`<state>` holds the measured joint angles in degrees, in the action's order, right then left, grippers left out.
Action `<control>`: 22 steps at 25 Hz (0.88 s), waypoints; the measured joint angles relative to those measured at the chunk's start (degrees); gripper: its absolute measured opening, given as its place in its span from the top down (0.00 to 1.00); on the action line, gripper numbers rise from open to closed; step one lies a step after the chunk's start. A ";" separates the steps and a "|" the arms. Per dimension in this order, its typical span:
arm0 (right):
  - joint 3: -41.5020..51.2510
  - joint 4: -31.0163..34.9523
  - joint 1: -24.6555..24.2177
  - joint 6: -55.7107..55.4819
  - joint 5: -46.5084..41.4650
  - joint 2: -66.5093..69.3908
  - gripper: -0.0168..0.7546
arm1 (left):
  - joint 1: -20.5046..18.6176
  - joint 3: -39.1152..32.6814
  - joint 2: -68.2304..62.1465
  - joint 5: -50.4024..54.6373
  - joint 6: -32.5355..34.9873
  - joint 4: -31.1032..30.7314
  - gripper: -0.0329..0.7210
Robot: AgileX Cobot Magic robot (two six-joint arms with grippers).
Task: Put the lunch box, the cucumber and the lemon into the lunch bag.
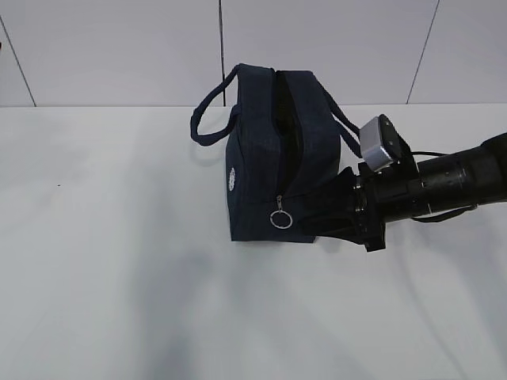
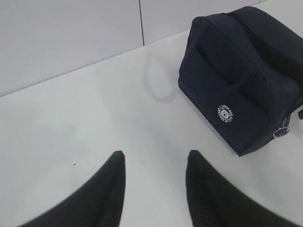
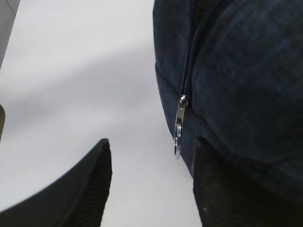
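While the lunch bag (image 1: 273, 158) stands upright on the worktop (image 1: 119, 277), zipper run down to its ring pull (image 3: 178, 137), the right gripper (image 3: 151, 182) moves spread and empty in front of the bag, near the ring pull. Left gripper (image 2: 154, 184) parted, empty, well apart. Lunch box, cucumber, lemon unseen.

The lunch bag (image 1: 265, 158) is open along its zipper, but inside is only dark, so what it holds cannot be seen. In the exterior view the right arm's jaws are in front of the bag at 3 o'clock. The round white badge (image 2: 226, 114) has words too small to read. In the left wrist view the bag is cut off at the 3 o'clock edge. In the right wrist view the bag fills the 1 o'clock corner, blurry and cut off.
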<state>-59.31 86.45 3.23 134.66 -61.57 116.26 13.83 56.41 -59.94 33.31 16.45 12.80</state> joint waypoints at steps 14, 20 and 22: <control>0.00 4.50 0.90 1.95 0.59 4.64 0.44 | 0.00 0.00 -0.12 0.00 0.02 -0.12 0.55; 0.00 5.65 3.96 2.31 2.70 4.74 0.44 | 0.00 0.00 -0.12 0.00 0.02 -0.23 0.55; 0.00 6.95 4.87 2.72 3.89 4.74 0.44 | 0.00 0.00 -0.12 0.00 0.02 -0.33 0.55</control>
<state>-59.31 93.40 8.10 137.38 -57.68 120.99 13.83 56.41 -60.06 33.31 16.47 12.47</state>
